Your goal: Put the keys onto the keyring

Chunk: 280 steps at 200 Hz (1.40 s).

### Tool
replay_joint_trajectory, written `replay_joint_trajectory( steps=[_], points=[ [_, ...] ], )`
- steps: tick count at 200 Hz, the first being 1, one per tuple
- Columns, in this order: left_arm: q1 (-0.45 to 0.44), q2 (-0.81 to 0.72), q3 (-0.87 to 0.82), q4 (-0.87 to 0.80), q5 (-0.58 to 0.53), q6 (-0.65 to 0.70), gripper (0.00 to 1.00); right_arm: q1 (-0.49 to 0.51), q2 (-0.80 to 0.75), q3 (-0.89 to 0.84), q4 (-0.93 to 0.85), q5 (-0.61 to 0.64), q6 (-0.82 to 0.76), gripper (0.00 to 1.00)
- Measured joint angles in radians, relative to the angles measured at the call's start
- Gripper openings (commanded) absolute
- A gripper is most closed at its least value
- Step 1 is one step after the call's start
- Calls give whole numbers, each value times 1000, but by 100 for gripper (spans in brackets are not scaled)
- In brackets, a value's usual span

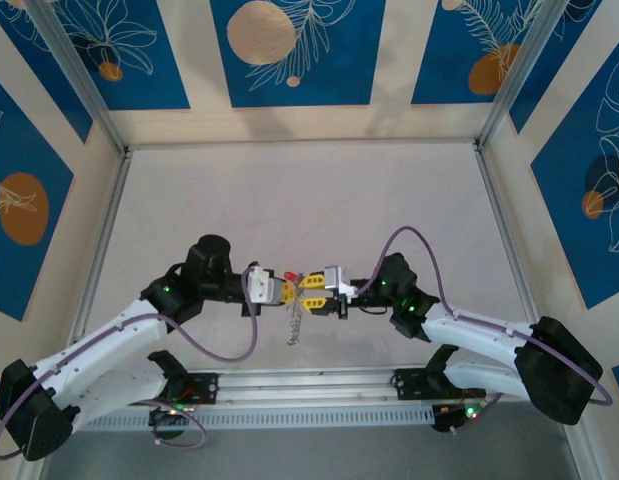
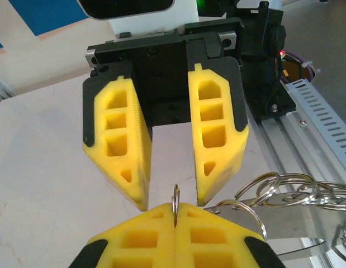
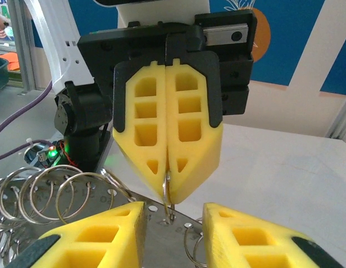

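Right, widest first: the pale table (image 1: 289, 200) with both arms meeting nose to nose over its middle. The left gripper (image 3: 171, 185) is our marker. Its yellow pads are pressed tight together, and pinched edge-on between the tips is the keyring (image 2: 175, 196), a thin wire split ring. Facing it, tips almost touching, the right gripper (image 1: 311, 290) stands with jaws parted and nothing in them, straddling that ring. Just below the left gripper a flat metal strip (image 2: 284, 220) runs off sideways, punched with holes and carrying a bunch of spare rings (image 2: 307, 192). A red speck (image 1: 290, 275) sits right beside the left gripper's tips, possibly one of the keys, but it's too small to call.

By the look of it that ring is light, stiff and springy, bare slick wire, so it could swivel or skate in soft pads, and the dangling strip will tug on it. Best hold would be across the flat of the loop, on the arc away from the left gripper's tips, squarely, not on the rounded edge
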<state>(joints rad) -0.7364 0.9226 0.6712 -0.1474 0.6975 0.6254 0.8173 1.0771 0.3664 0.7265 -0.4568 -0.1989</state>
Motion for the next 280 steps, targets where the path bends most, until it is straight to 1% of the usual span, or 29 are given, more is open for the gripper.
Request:
replay_joint_trajectory(
  steps=[10, 47, 95, 130, 159, 166, 170, 174, 177, 184, 189, 195, 217, 237, 258, 280],
  points=[
    [0, 3, -1, 14, 4, -8, 0, 0, 0, 0, -9, -4, -6, 26],
    [0, 7, -12, 58, 11, -33, 0, 0, 8, 3, -15, -6, -8, 25],
    [-1, 31, -21, 70, 17, -49, 0, 0, 26, 3, -14, -7, -3, 18],
    [-2, 37, -26, 80, 16, -52, 0, -3, 26, 3, -17, -6, 0, 17],
    [-2, 50, -26, 80, 16, -58, 0, -9, 26, 0, -28, 1, 3, 3],
    [-2, 53, -26, 80, 13, -64, 5, -11, 27, 0, -32, 3, 8, 0],
    [-2, 55, -26, 80, 11, -66, 9, -11, 26, 0, -32, 5, 3, 0],
    [-2, 55, -26, 81, 9, -71, 14, -12, 26, 0, -34, 8, 5, 0],
    [-2, 57, -26, 83, 8, -69, 20, -12, 26, -1, -34, 11, 5, 0],
    [-2, 61, -26, 86, 5, -72, 31, -11, 26, -3, -33, 19, 5, 0],
    [-2, 63, -26, 89, -4, -82, 36, -11, 26, -5, -33, 21, 5, 0],
    [-2, 67, -26, 95, -14, -86, 40, -7, 25, -10, -35, 29, 3, 0],
    [-13, 76, -23, 76, -49, -78, 45, 5, -9, -15, -114, 88, -46, 0],
    [-20, 76, -3, 25, -106, -73, 49, 11, -98, -13, -258, 170, -142, 0],
    [-19, 76, 39, -29, -157, -66, 49, 8, -184, -3, -403, 257, -238, 0],
    [-19, 83, 82, -62, -213, -85, 50, 7, -234, 32, -541, 371, -306, 0]
  ],
)
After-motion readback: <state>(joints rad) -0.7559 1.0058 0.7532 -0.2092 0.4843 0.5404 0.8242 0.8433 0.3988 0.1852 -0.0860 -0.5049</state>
